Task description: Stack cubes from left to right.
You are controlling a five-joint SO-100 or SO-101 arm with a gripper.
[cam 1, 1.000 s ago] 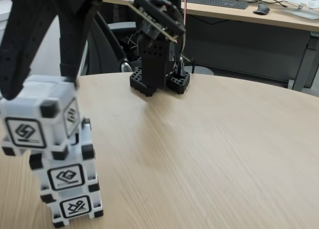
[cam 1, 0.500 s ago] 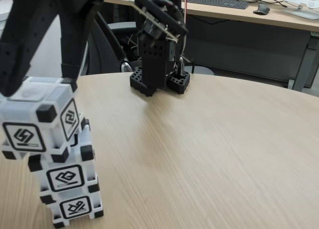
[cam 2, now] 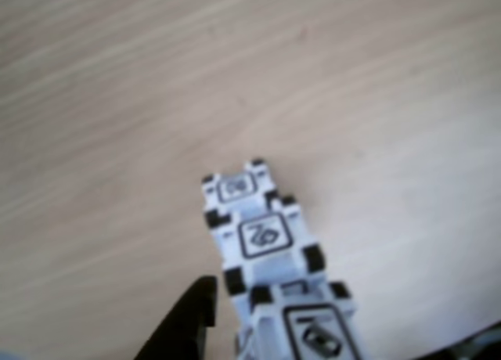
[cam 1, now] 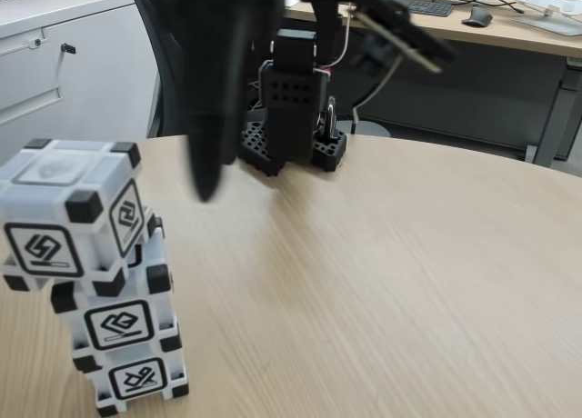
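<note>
Landmark: stack of cubes [cam 1: 95,282], standing at the near left edge of the bench [cam 1: 382,263] in the fixed view.
Stack order: bottom cube [cam 1: 136,380] on the bench, middle cube [cam 1: 116,316] on it, top cube [cam 1: 75,209] uppermost; all three touching, one above the other.
Top cube seating: offset toward the left of the two below and slightly turned, overhanging on that side; likely stable, though not squarely centred.
Stack long axis: vertical, upright from the bench; seen from above in the other view as a column [cam 2: 262,243].
End effector: [cam 1: 207,177], blurred dark finger hanging up and to the right of the stack, clear of the top cube, nothing between the fingers; amount of opening not readable through the blur.
Direction from end effector to stack: down and to the left in the fixed view; near, but apart.
Other view: one dark finger [cam 2: 188,321] just left of the column's top, not touching.
Arm base: [cam 1: 291,132], well behind the stack, at the far bench edge.
Task progress: judged complete as stacking goes; only retreat away from the stack seems left, best taken upward and rightward to avoid nudging the overhanging cube.
</note>
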